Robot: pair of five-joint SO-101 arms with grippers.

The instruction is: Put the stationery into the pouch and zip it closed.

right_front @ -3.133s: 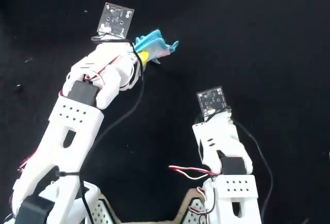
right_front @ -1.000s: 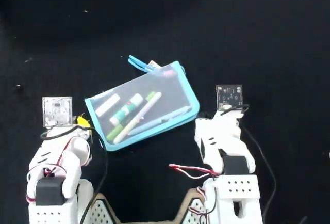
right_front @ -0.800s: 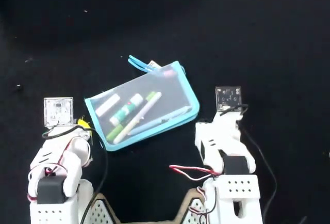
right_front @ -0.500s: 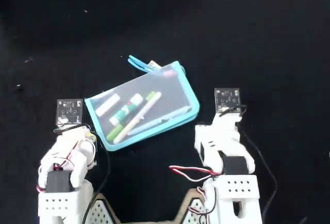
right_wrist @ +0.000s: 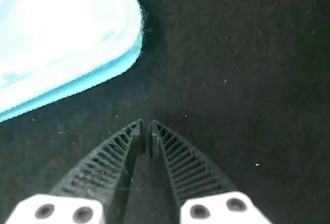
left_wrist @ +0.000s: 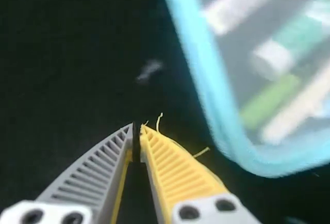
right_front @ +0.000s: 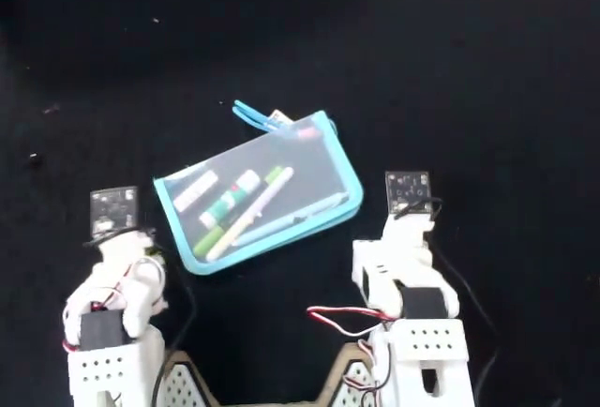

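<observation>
A clear pouch [right_front: 258,191] with a light blue border lies flat on the black table, mid-left in the high view. Inside it lie several pens and markers [right_front: 242,205]. Its blue pull tabs [right_front: 253,114] stick out at the far corner. My left gripper [left_wrist: 137,131] is shut with nothing in it, just off the pouch's [left_wrist: 258,74] near left corner. My right gripper [right_wrist: 145,130] is shut and holds nothing, beside the pouch's [right_wrist: 62,43] near right corner. Both arms [right_front: 112,276] [right_front: 398,257] sit folded back at the table's near edge.
Black cloth [right_front: 469,79] covers the whole table, with open room to the far side and to the right of the pouch. A red and white cable [right_front: 342,311] loops by the right arm's base.
The left arm held the pouch up at the far left, then set it down and drew back to the near edge. The right arm has pulled back slightly.
</observation>
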